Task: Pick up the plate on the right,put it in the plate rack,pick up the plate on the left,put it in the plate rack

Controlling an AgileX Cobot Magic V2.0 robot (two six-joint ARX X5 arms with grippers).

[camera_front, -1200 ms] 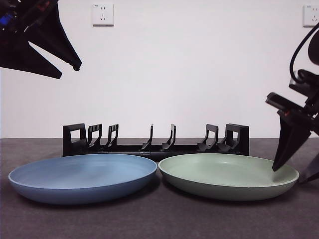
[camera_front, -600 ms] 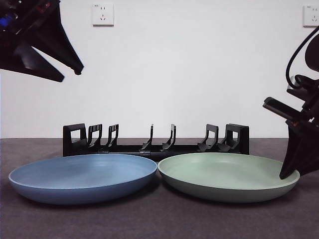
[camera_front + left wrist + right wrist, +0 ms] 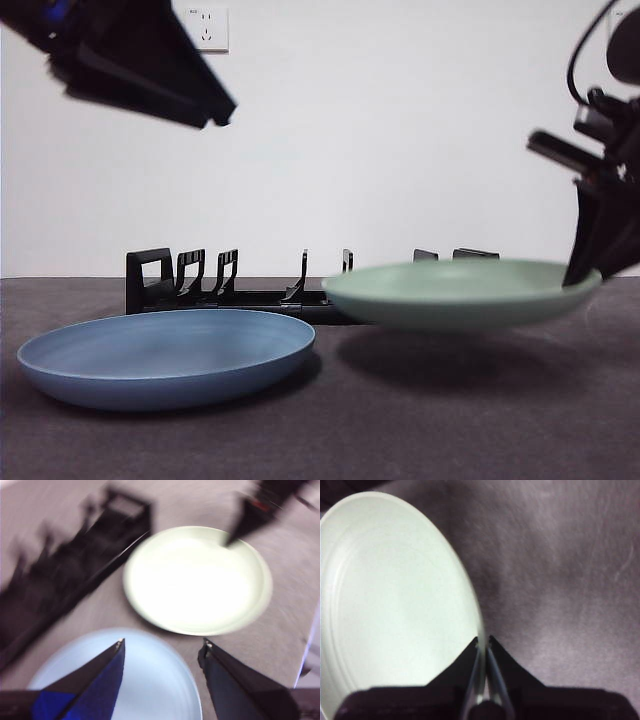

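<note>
Blue plate [image 3: 165, 357] lies flat on the surface [image 3: 320, 440] at left, untouched, its turn comes second. Left pincer [image 3: 162, 647] hangs above it, jaws apart, holding nothing, likely heading for the green plate's left rim. Plate rack [image 3: 230, 285] sits just behind, prongs upright to take plates on edge. Green plate [image 3: 462, 292] is clear of the surface, roughly level, in front of the rack's right half. Right pincer [image 3: 483, 645] is clamped on its right rim, an edge grip that should allow tilting it between prongs

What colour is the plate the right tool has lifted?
Pale green. The green plate, clamped at its rim by the right tool, shows truest in the front view.
</note>
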